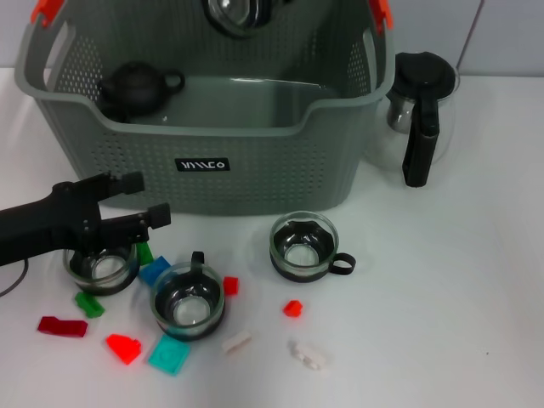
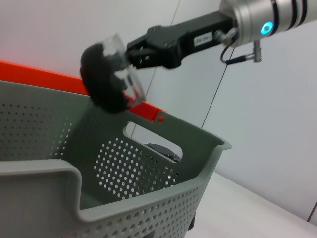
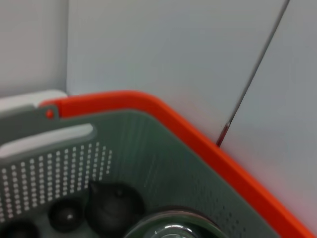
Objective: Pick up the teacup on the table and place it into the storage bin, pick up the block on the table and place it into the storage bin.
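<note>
The grey storage bin [image 1: 255,161] stands at the back centre. In the left wrist view my right gripper [image 2: 132,55] is shut on a glass teacup [image 2: 110,79], tilted in the air above the storage bin [image 2: 148,198]. The head view shows that teacup [image 1: 238,13] at the top edge, over the bin, and its rim [image 3: 171,225] shows in the right wrist view. My left gripper [image 1: 143,200] is open, low at the left, just above a second teacup [image 1: 102,268]. Two more teacups [image 1: 189,302] [image 1: 303,246] stand on the table. Several coloured blocks lie around them, such as a red block [image 1: 293,308].
A black teapot [image 1: 136,87] sits inside the bin at its left end. A glass pitcher [image 1: 421,110] with a black handle stands right of the bin. White blocks [image 1: 310,355] lie near the front. The table's front right is bare.
</note>
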Available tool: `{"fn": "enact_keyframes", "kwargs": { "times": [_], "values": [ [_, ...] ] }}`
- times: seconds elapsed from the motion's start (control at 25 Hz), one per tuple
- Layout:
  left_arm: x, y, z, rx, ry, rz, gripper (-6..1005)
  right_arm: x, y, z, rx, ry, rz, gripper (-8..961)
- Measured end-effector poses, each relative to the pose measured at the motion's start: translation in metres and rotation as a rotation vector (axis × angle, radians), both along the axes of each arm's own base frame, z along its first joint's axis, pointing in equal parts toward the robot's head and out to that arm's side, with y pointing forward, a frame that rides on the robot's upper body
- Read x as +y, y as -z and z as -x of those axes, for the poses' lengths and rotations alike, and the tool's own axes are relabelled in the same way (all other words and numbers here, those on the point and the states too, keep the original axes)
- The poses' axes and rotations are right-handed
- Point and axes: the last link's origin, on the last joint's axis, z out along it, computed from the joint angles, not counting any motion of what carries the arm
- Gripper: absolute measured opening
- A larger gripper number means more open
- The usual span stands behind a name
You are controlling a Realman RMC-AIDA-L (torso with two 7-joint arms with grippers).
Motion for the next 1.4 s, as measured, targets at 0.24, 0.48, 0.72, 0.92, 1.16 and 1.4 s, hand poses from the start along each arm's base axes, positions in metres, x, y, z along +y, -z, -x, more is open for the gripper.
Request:
{"fn": "enact_keyframes", "kwargs": {
  "times": [0.24, 0.48, 0.72, 0.92, 1.16, 1.4],
  "values": [
    [0.0, 0.003, 0.0, -0.007, -0.006, 0.003, 860, 0.005, 0.021, -0.013, -0.05, 0.013, -0.034, 56],
    [0.001, 0.003, 0.001, -0.004, -0.013, -0.001, 860, 0.003, 0.032, -0.028, -0.064, 0.05, -0.027, 55],
    [0.0, 0.004, 0.001, -0.006, -0.014, 0.001, 860, 0.002, 0.037, -0.043, -0.076, 0.082, -0.022, 55],
    [0.0, 0.004, 0.001, -0.007, -0.015, 0.001, 860, 0.001, 0.039, -0.049, -0.081, 0.094, -0.023, 56],
    [0.0, 0.004, 0.001, -0.007, -0.014, 0.002, 860, 0.0, 0.041, -0.055, -0.082, 0.113, -0.015, 56],
    [0.0, 0.004, 0.001, -0.007, -0.014, 0.001, 860, -0.002, 0.043, -0.059, -0.089, 0.126, -0.003, 56]
  ]
}}
